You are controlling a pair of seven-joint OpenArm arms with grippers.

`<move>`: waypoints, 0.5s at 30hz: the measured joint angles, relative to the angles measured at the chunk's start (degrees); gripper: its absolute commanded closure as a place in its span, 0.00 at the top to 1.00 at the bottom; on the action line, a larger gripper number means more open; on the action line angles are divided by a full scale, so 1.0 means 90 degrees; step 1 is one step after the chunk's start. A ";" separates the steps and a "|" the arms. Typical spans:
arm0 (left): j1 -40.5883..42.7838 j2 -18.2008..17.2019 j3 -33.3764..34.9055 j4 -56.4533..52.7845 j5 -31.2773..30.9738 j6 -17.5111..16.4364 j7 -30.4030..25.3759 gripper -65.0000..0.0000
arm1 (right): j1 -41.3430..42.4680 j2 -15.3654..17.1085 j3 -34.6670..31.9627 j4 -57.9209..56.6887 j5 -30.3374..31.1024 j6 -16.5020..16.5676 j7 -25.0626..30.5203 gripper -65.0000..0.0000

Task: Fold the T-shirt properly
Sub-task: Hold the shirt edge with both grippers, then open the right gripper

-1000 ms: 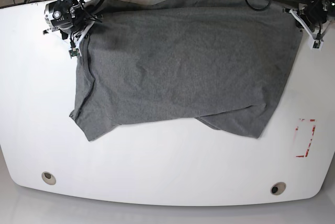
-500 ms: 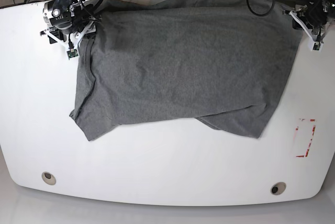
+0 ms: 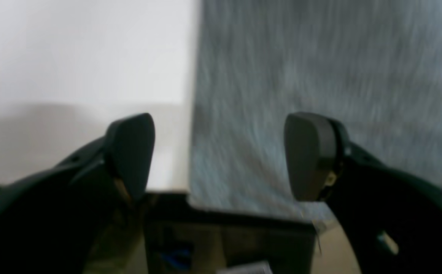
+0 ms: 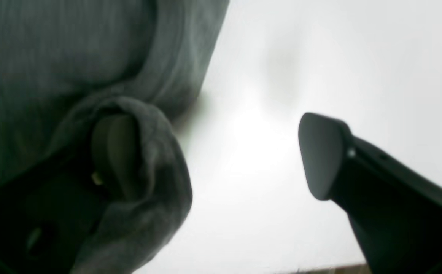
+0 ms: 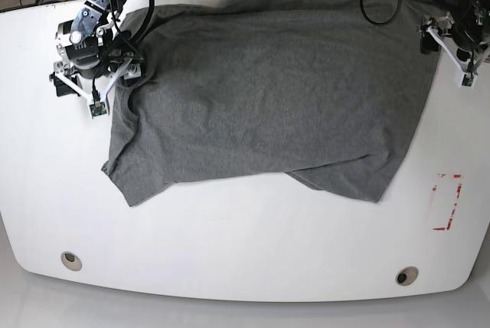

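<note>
Change: both sets of fingers now open, shirt corners let go.
T-shirt [image 5: 260, 98]: flat along counter [image 5: 230, 244] back edge.
Left fingers [image 3: 221, 156]: open, empty.
Right fingers [image 4: 221, 160]: open, cloth draped on one.
Meaning: next fold waiting.

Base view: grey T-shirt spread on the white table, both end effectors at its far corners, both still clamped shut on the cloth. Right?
Not quite. Both are open. The left wrist view shows the left end effector gaping over the T-shirt edge; the right wrist view shows the right end effector wide too, cloth only draped on one finger. The rest holds, white table included.
</note>
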 measured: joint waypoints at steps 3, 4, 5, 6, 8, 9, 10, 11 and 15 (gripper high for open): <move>-0.0160 0.0005 0.0000 0.0017 -0.0024 -0.0002 0.0007 0.77 | 0.0151 0.0138 -0.0100 -0.0015 0.0063 0.0005 0.0087 0.92; -0.0204 0.0002 0.0000 0.0017 -0.0024 -0.0002 0.0007 0.77 | 0.0158 0.0192 -0.0114 -0.0015 0.0078 0.0002 0.0080 0.92; -0.0248 0.0007 0.0000 0.0017 -0.0024 -0.0005 0.0012 0.77 | 0.0160 0.0260 -0.0117 -0.0015 0.0080 0.0005 0.0019 0.92; -0.0301 0.0005 0.0000 0.0017 -0.0022 -0.0002 0.0015 0.77 | 0.0160 0.0338 -0.0131 -0.0015 0.0068 0.0002 -0.0117 0.92; -0.0403 0.0005 -0.0051 0.0017 -0.0024 -0.0002 0.0024 0.77 | 0.0124 0.0442 -0.0185 -0.0015 -0.0002 0.0005 -0.0369 0.92; -0.0452 0.0005 -0.0080 0.0017 -0.0027 -0.0002 0.0024 0.77 | 0.0097 0.0471 -0.0228 -0.0017 -0.0019 -0.0005 -0.0457 0.92; -0.0478 0.0005 -0.0114 0.0017 -0.0032 -0.0002 0.0019 0.77 | 0.0068 0.0474 -0.0299 -0.0022 -0.0049 -0.0002 -0.0500 0.92; -0.0505 0.0000 -0.0148 0.0019 -0.0044 -0.0002 0.0002 0.77 | 0.0041 0.0488 -0.0410 -0.0027 -0.0070 -0.0002 -0.0520 0.92; -0.0568 0.0002 -0.0104 0.0027 -0.0012 -0.0002 0.0041 0.77 | 0.0070 0.0415 -0.0593 -0.0024 0.0143 0.0002 -0.0617 0.92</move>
